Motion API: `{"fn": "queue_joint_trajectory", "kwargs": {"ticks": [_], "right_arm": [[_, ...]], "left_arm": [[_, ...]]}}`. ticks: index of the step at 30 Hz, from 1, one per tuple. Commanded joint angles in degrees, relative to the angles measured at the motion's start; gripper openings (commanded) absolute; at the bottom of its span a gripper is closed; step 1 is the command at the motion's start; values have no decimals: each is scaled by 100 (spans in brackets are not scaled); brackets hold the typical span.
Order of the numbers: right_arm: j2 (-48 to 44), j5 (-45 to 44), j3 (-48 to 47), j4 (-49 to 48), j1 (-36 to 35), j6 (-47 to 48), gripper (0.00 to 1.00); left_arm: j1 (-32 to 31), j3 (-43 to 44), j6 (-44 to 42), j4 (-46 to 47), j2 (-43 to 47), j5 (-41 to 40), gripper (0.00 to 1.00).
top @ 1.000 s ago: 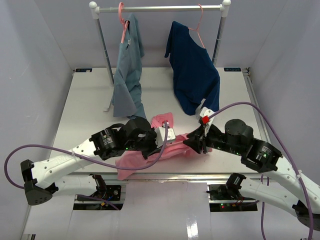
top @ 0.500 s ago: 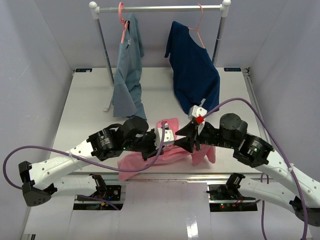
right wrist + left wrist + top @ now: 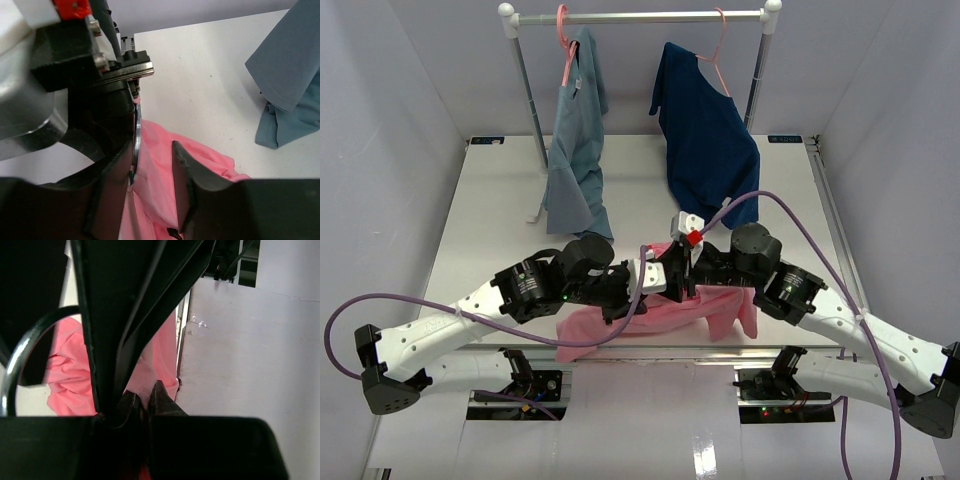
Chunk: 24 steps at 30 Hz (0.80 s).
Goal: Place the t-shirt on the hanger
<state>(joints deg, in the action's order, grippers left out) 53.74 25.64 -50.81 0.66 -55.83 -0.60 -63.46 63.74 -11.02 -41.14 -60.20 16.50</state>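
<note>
The salmon-pink t-shirt (image 3: 650, 315) lies bunched at the table's front edge, partly hanging over it, and shows in both wrist views (image 3: 70, 370) (image 3: 160, 165). My left gripper (image 3: 655, 278) is shut on a pale pink part of the t-shirt; a curved part of the right gripper shows at the left. My right gripper (image 3: 678, 272) is right against the left one. Its jaws stand apart, with t-shirt fabric showing in the gap (image 3: 152, 150) and a finger of the left gripper (image 3: 136, 135) along its left finger. The hanger is hidden by cloth and grippers.
At the back stands a clothes rack (image 3: 640, 17) with a grey-blue shirt (image 3: 575, 150) and a navy shirt (image 3: 705, 150) on pink hangers. The grey-blue shirt's hem (image 3: 290, 75) reaches the table. Grey walls close in the left and right sides.
My right gripper has swung left until it meets the left gripper, and the t-shirt's right side now drapes lower. The left gripper has kept its hold and barely moved.
</note>
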Motion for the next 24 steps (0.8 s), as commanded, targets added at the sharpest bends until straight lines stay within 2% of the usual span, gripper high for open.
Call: {"fn": "queue_joint_trajectory", "kwargs": {"ticks": [1,3,7,9,11,15,20,24], "right_arm": [[238,315,-54,-385,-4,-125,20],[233,371,-9,-365,2,-151,8],[39,153,130,-356,-6,-228,8],[-166,-153,203,-349,-6,-258,8],[-395,-293,233,-240,2,-217,8],[-753,-562,113,268,2,-154,8],[-1095,-941,94,624,2,-41,8],[-1333,-1527,32,809,2,-51,8]], "left_arm": [[-18,58,5,420,143,320,0],[-18,77,12,422,149,292,0],[-18,94,55,440,210,198,1],[-18,208,112,299,169,5,22],[-18,404,140,144,140,-233,39],[-18,800,207,-254,64,-647,54],[-18,1002,244,-536,23,-690,62],[-18,1006,335,-816,-7,-898,62]]}}
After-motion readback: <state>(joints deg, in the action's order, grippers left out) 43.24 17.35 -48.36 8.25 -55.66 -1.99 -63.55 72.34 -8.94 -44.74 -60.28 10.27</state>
